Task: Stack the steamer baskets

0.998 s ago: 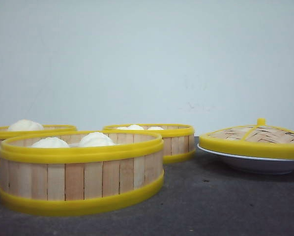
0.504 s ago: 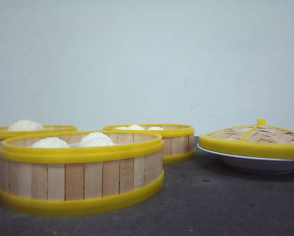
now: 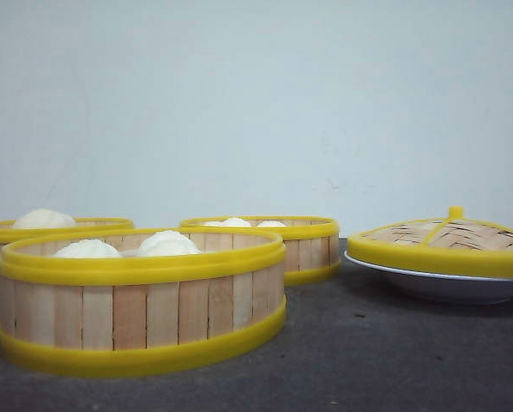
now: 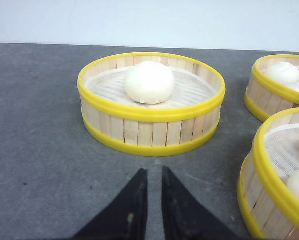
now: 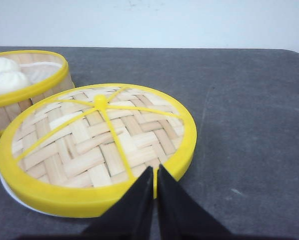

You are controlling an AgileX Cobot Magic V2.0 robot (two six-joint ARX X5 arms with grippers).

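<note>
While the dark grey table [image 3: 394, 360] runs back to a plain pale wall [image 3: 256, 103], three steamer baskets sit apart on it: the nearest basket [image 3: 141, 300] with two buns, the left basket [image 4: 150, 102] with one bun, and the far basket [image 3: 265, 247] behind. At the right, a woven lid [image 5: 97, 145] rests on a white plate [image 3: 441, 283]. The left claw [image 4: 152, 176] hovers before the left basket and the right claw [image 5: 154, 172] over the lid's edge, both nearly closed and empty.
</note>
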